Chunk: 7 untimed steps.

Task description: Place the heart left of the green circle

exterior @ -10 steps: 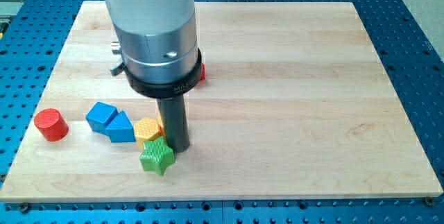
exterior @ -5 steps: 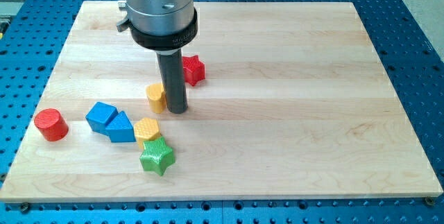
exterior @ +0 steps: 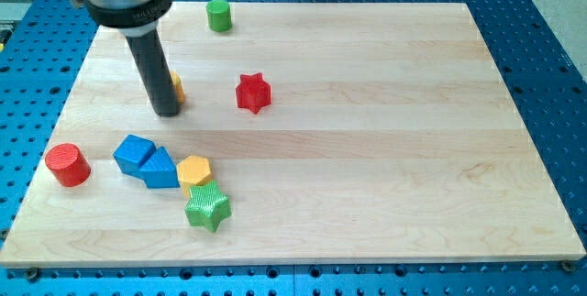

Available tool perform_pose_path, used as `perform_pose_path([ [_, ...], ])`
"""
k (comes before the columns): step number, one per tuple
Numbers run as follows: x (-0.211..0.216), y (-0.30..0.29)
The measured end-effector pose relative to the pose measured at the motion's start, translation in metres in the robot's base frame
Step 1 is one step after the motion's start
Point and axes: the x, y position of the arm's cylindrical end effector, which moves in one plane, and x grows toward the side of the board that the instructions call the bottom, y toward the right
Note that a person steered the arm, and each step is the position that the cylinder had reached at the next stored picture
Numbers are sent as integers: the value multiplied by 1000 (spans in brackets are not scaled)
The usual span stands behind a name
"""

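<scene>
The green circle [exterior: 218,15] stands near the view's top edge of the wooden board [exterior: 385,149]. The yellow heart [exterior: 176,86] is mostly hidden behind my rod; only a sliver shows on the rod's right side, below and left of the green circle. My tip [exterior: 167,111] rests on the board touching or right next to the heart, on its lower left side.
A red star [exterior: 254,93] lies right of the heart. At lower left are a red cylinder [exterior: 67,164], a blue block [exterior: 136,153], a blue triangle-like block [exterior: 160,169], a yellow hexagon [exterior: 194,171] and a green star [exterior: 207,207].
My rod moved up and to the left from beside the yellow hexagon and green star. The yellow heart slid up and left with it. The green circle came into sight.
</scene>
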Motion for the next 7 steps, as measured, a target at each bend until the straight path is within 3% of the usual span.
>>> perform_pose_path([
  [2,-16,-11],
  [3,-68,-17],
  [5,-36,7],
  [7,-103,8],
])
